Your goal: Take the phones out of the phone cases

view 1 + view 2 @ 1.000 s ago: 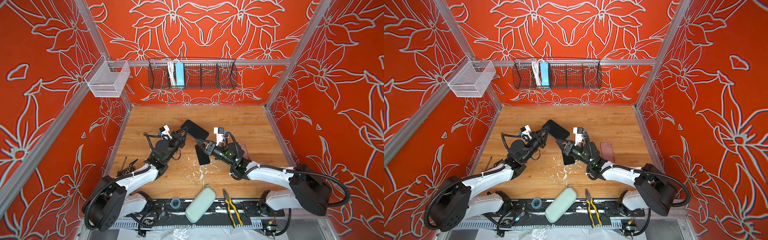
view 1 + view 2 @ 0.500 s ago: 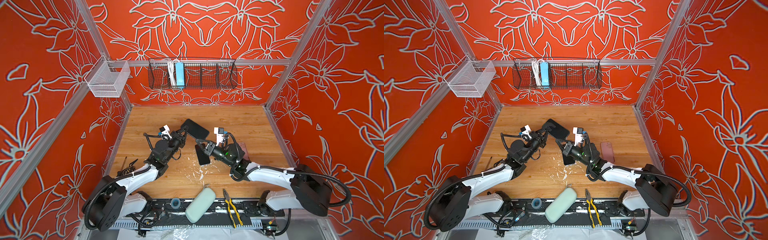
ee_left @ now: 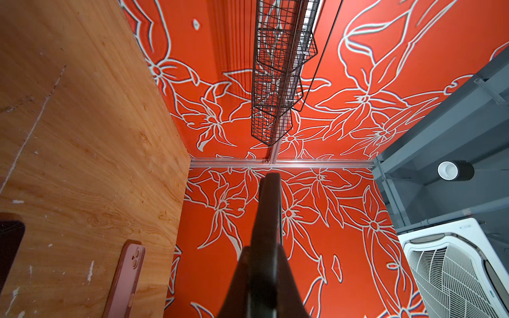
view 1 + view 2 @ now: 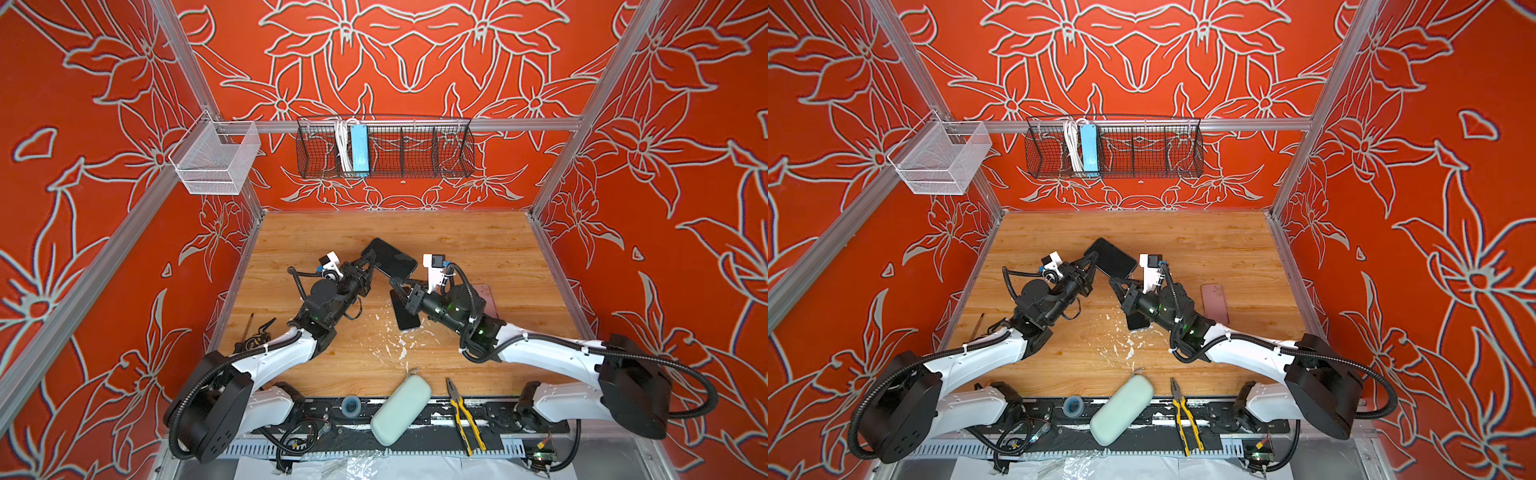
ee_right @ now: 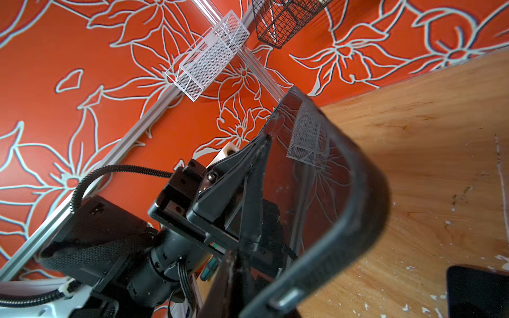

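Mid-frame, left gripper (image 4: 371,262) pinches the black cased smartphone (image 4: 392,261); right gripper (image 4: 395,284) has narrowed at its lower corner, hold unclear; case-peeling looks imminent.

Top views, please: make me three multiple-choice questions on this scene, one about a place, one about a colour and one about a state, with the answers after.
1. Where is the pink phone case?
A in a drawer
B flat on the wooden table
C on a chair

2. What colour is the power strip in the black wire basket?
A light blue
B yellow
C green

3. What is the left pincer doing?
A open and empty
B shut on nothing
C shut on the black phone, held off the table

Answers:
1 B: in a top view it lies on the bare wood.
2 A: both top views show it pale blue beside a white cable.
3 C: the left wrist view shows the phone's edge clamped in it, clear of the wood.
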Controlling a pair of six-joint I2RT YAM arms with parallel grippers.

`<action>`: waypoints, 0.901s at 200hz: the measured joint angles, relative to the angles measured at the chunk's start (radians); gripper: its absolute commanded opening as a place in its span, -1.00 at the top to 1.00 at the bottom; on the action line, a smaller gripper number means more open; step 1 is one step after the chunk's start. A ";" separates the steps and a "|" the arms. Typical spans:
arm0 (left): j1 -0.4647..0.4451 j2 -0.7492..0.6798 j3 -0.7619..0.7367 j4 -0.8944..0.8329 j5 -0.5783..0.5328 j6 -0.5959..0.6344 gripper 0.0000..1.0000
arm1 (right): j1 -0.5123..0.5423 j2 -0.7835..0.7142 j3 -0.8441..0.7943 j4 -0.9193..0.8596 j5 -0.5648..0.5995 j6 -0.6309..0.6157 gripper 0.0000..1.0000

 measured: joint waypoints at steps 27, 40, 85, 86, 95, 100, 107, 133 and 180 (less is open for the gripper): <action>0.000 0.000 0.000 -0.013 0.000 -0.006 1.00 | 0.010 0.000 0.000 -0.009 0.034 -0.045 0.78; 0.000 -0.001 0.000 -0.014 0.000 -0.008 1.00 | 0.014 0.000 0.000 -0.009 0.045 -0.064 0.78; 0.000 -0.002 0.013 -0.032 0.005 -0.022 1.00 | 0.023 0.000 -0.007 0.008 0.077 -0.121 0.77; 0.000 -0.002 0.014 -0.033 0.005 -0.023 1.00 | 0.023 0.000 -0.008 0.008 0.077 -0.122 0.77; 0.000 -0.002 0.017 -0.035 0.007 -0.024 1.00 | 0.024 0.000 -0.011 0.013 0.081 -0.134 0.77; 0.000 -0.002 0.018 -0.036 0.008 -0.026 1.00 | 0.024 -0.001 -0.013 0.016 0.084 -0.140 0.77; 0.000 -0.002 0.020 -0.037 0.010 -0.027 1.00 | 0.024 -0.002 -0.016 0.019 0.086 -0.147 0.77; -0.001 -0.002 0.026 -0.046 0.016 -0.031 1.00 | 0.024 -0.007 -0.022 0.021 0.092 -0.175 0.76; -0.002 -0.002 0.033 -0.080 0.021 -0.049 1.00 | 0.024 -0.005 -0.040 0.039 0.095 -0.223 0.74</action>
